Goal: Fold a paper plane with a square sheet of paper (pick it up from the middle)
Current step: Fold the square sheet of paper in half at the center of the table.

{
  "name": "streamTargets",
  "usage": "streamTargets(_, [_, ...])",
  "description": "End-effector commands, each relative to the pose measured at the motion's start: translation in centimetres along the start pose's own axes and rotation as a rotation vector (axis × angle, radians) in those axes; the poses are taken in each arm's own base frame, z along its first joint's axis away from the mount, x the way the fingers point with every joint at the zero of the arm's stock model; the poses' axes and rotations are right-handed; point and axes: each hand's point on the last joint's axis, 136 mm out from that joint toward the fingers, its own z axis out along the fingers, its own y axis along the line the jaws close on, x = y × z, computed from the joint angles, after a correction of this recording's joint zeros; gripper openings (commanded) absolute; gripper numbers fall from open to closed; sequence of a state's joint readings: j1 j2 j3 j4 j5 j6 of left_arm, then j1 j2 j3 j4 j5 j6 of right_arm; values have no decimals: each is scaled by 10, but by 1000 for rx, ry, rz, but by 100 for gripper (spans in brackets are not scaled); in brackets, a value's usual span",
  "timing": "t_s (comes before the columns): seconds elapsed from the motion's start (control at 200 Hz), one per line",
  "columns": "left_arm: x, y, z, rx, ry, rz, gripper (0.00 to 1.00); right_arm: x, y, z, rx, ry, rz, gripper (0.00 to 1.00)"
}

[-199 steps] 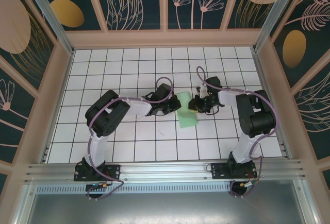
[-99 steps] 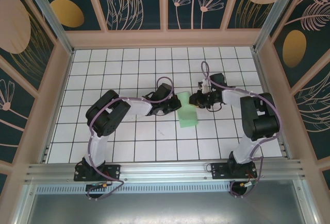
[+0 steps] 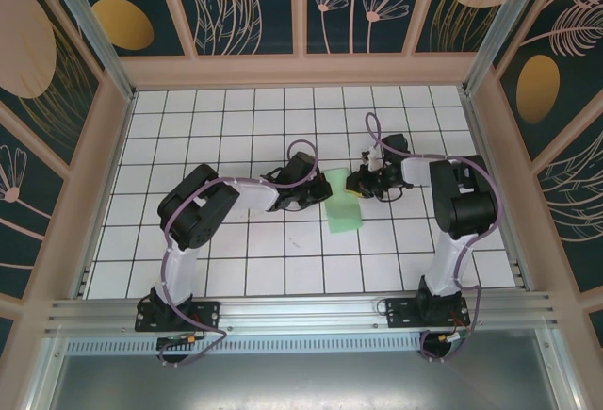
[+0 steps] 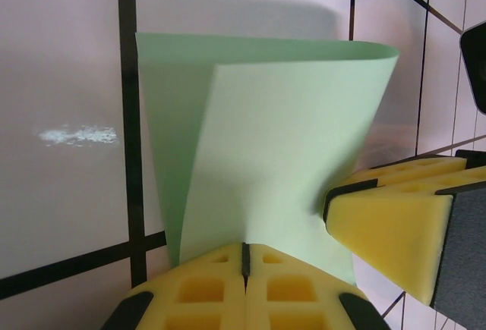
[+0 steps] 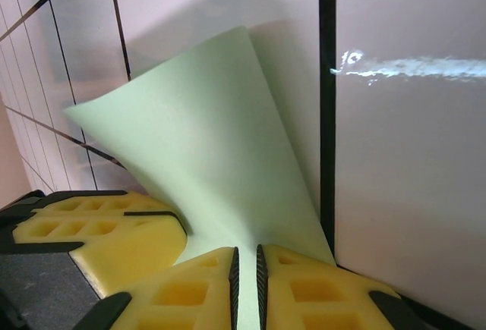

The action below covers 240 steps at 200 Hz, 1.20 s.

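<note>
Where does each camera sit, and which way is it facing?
Top external: above, behind the bases, looking down at the table; both arms show, left gripper and right gripper on the paper sheet.
Left wrist: looks along its own shut yellow fingers at the sheet.
Right wrist: likewise, over its fingers, from the opposite side.
Wrist views share the sheet and each other's finger.

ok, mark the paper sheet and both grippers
green paper sheet (image 4: 281, 140), left wrist view, on the raised front flap.
left gripper (image 4: 244, 258), left wrist view, at the seam between its closed fingers.
right gripper (image 5: 245, 262), right wrist view, at the slit between its fingers.
</note>
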<state>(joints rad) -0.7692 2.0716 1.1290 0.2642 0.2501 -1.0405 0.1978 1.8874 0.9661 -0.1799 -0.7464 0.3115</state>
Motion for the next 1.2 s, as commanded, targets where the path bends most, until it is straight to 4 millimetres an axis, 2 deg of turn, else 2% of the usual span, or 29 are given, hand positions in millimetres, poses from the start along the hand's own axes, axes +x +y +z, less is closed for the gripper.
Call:
streamTargets(0.0, [25,54,10,-174,67,-9,0,-9,13,-14,-15,-30,-48,20])
streamTargets(0.075, [24,54,11,-176,67,-9,0,-22,30,-24,-46,-63,-79,20])
streamTargets(0.16, [24,53,11,-177,68,-3,0,-33,32,-25,-42,-74,-89,20])
streamTargets(0.33, [23,52,12,-180,70,0,0,-40,15,-10,-6,-49,-62,19])
streamTargets(0.5, [25,55,13,-185,77,0,0,-36,-13,6,59,-19,-17,19])
streamTargets(0.615, [25,56,13,-187,77,0,0,-36,-31,9,126,-19,5,19])
streamTargets(0.691, [25,55,12,-190,76,4,0,-40,-26,6,121,-26,0,20])
streamTargets(0.836, [24,56,12,-193,76,5,0,-57,13,-14,37,-74,-52,20])
streamTargets(0.901, [24,55,12,-192,77,6,0,-64,23,-21,25,-91,-68,19])
streamTargets(0.986, [25,56,12,-195,78,5,0,-70,20,-22,55,-104,-63,19])
streamTargets(1.196, [25,53,13,-185,79,5,0,-64,4,-5,63,-60,-25,18])
